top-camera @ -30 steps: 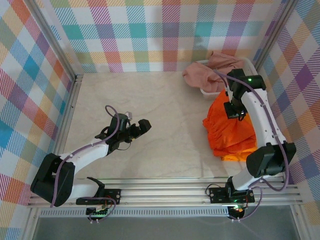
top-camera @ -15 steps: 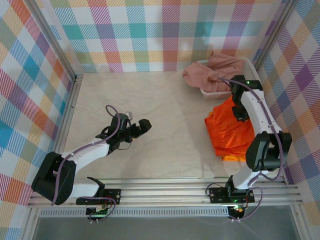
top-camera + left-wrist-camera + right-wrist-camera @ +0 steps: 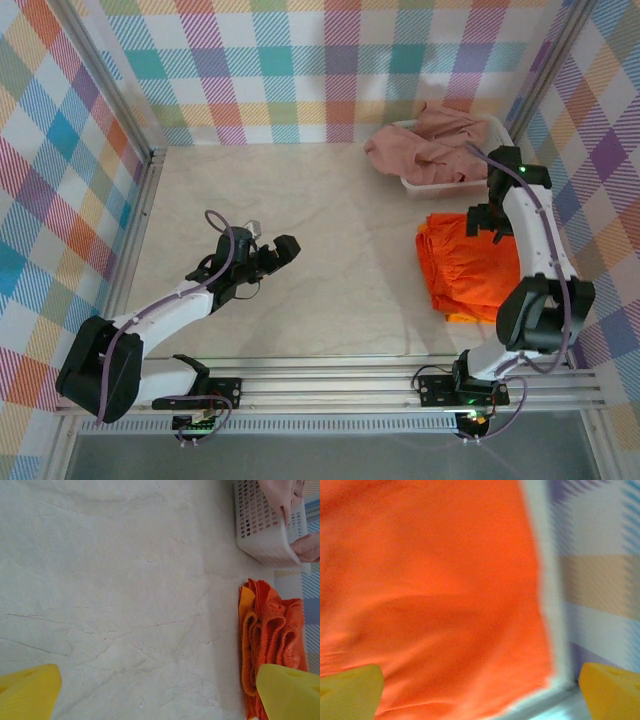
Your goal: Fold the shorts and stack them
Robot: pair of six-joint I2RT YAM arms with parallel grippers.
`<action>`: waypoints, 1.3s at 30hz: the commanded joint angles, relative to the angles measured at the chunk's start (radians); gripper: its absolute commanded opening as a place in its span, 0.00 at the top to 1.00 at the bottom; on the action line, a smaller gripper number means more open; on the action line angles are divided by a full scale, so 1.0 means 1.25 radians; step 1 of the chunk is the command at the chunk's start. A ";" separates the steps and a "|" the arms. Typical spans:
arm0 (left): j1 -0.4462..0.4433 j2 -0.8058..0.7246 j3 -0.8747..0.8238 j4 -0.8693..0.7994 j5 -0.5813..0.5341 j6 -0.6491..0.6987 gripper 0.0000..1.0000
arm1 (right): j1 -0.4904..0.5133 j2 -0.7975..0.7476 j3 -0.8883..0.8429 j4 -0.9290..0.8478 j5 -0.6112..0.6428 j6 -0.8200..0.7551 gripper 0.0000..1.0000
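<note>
At 3 o'clock the orange shorts (image 3: 468, 265) are piled; the pink shorts (image 3: 420, 140) are draped over the basket (image 3: 430, 186) at 1 o'clock. The right gripper (image 3: 488, 218) is held spread over the pile, the left gripper (image 3: 285, 248) spread approx. 9 o'clock, nothing pinched. Risk: the fold could be snagged & dragged open if loose cloth is caught on lift-off.

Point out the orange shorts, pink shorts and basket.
orange shorts (image 3: 465, 265), top external view, middle of the pile
pink shorts (image 3: 410, 150), top external view, its draped left part
white mesh basket (image 3: 260, 530), left wrist view, perforated side wall
</note>
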 commanded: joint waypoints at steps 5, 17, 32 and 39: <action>0.002 -0.014 0.001 0.012 -0.004 0.007 0.00 | 0.003 -0.135 -0.165 0.272 -0.675 0.162 0.01; 0.001 -0.067 -0.002 0.034 0.016 0.039 0.00 | 0.001 -0.066 -0.487 0.552 -0.788 0.328 0.00; 0.000 -0.140 0.008 0.000 0.000 0.080 0.00 | -0.023 -0.129 -0.516 0.592 -0.820 0.323 0.00; 0.000 -0.176 0.035 -0.066 -0.021 0.120 0.00 | 0.070 -0.185 -0.260 0.425 -0.464 0.217 0.00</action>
